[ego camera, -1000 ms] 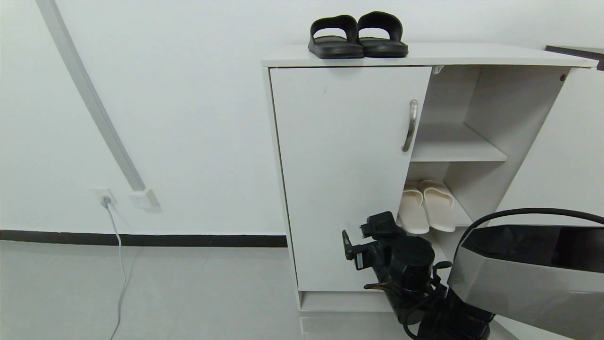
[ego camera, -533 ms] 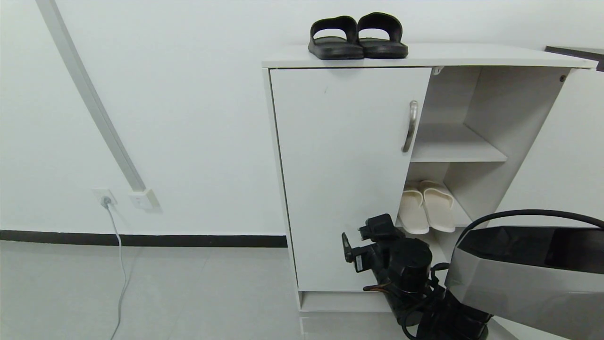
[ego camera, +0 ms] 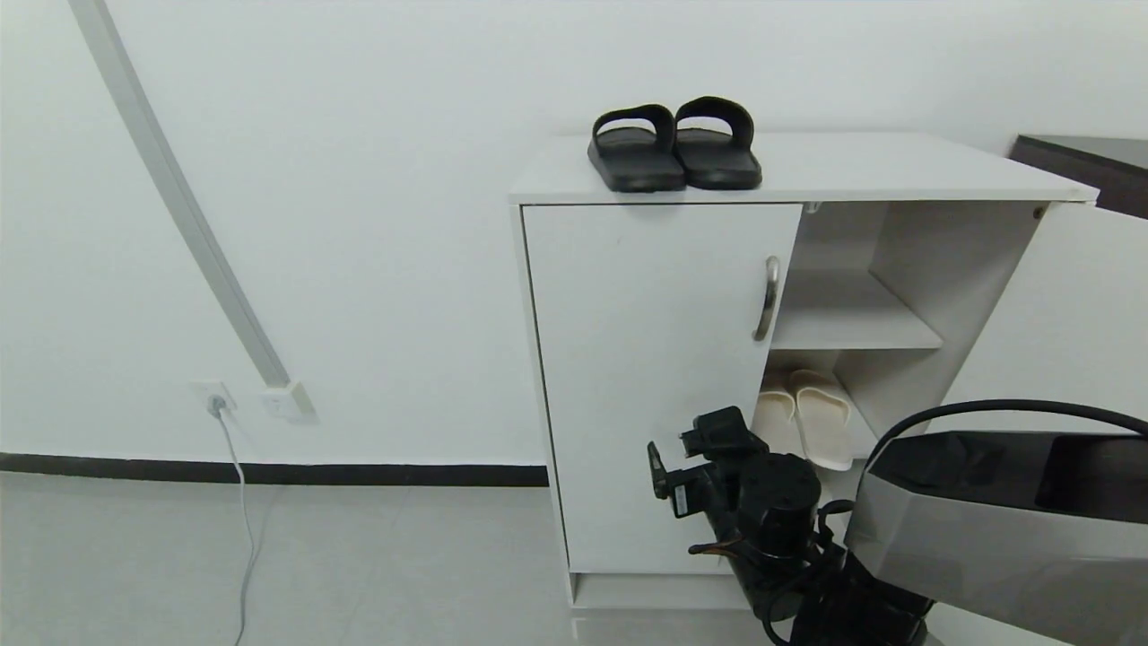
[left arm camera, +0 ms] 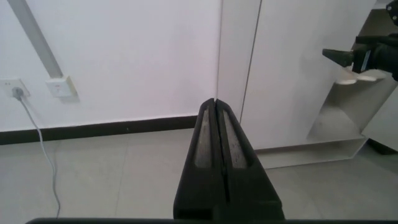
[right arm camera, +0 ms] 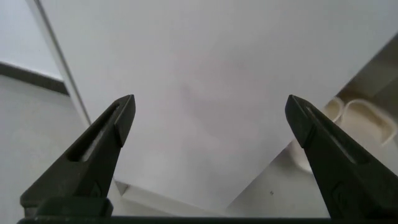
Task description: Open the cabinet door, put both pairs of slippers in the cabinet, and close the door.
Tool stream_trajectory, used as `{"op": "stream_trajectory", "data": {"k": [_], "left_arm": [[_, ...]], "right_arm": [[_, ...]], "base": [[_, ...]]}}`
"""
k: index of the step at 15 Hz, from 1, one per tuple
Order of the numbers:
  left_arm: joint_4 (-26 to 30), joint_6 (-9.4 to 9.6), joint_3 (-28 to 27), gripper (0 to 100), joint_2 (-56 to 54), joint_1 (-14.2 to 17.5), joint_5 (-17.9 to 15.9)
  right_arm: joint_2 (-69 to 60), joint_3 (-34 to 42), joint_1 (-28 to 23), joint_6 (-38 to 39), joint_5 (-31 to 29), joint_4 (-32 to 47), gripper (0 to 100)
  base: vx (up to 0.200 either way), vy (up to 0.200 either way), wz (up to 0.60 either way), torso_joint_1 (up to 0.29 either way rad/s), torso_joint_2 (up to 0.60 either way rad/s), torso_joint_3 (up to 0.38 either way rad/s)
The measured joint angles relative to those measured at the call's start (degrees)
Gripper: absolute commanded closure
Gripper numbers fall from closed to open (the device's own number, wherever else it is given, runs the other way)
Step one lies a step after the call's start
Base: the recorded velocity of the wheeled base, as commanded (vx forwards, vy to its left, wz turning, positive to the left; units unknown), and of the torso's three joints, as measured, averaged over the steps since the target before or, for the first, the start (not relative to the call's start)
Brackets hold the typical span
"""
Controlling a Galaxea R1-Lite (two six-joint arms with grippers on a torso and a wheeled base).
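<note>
A white cabinet (ego camera: pixel 897 166) stands against a white wall on a pale grey floor (ego camera: pixel 269 556). Its left door (ego camera: pixel 646 377) is shut and carries a curved metal handle (ego camera: pixel 767 298) along its inner edge. Its right door (ego camera: pixel 1058 314) is swung wide open, showing the right side of the inside.

A pair of black slippers (ego camera: pixel 674 148) sits side by side on top of the cabinet, above the shut door, toes pointing away from the robot. A pair of cream slippers (ego camera: pixel 807 417) lies side by side on a lower shelf inside the open side, partly hidden behind the edge of the shut door. The upper shelf (ego camera: pixel 852 323) is just above them.

The right hand (right arm camera: pixel 210 106) is low down in front of the shut door, near its lower part, with its two fingers spread wide and nothing between them. It faces the door panel, and the cream slippers show off to one side of it.

The left hand (left arm camera: pixel 215 106) has its fingers pressed flat together and holds nothing. It is held above the floor, pointing towards the cabinet's left edge.

To the left of the cabinet, a grey strip (ego camera: pixel 170 188) runs slantwise down the wall to a small box. Beside it is a wall socket (ego camera: pixel 215 399), from which a pale cable (ego camera: pixel 244 520) hangs to the floor. A black skirting band (ego camera: pixel 269 471) runs along the foot of the wall.
</note>
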Motion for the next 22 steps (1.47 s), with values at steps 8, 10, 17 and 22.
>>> {"op": "stream_trajectory", "data": {"k": [8, 10, 17, 22], "left_arm": [[0.0, -0.02, 0.0, 100, 0.0, 0.0, 0.0], [0.0, 0.00, 0.0, 100, 0.0, 0.0, 0.0], [0.0, -0.02, 0.0, 100, 0.0, 0.0, 0.0], [0.0, -0.07, 0.0, 100, 0.0, 0.0, 0.0]], "right_arm": [[0.0, 0.0, 0.0, 0.0, 0.0, 0.0, 0], [0.0, 0.1, 0.0, 0.0, 0.0, 0.0, 0], [0.0, 0.1, 0.0, 0.0, 0.0, 0.0, 0], [0.0, 0.0, 0.0, 0.0, 0.0, 0.0, 0]], "base": [[0.000, 0.000, 0.00, 0.143, -0.47, -0.333], [0.000, 0.000, 0.00, 0.183, -0.49, -0.315], [0.000, 0.000, 0.00, 0.207, -0.52, -0.315], [0.000, 0.000, 0.00, 0.245, -0.57, -0.328]]}}
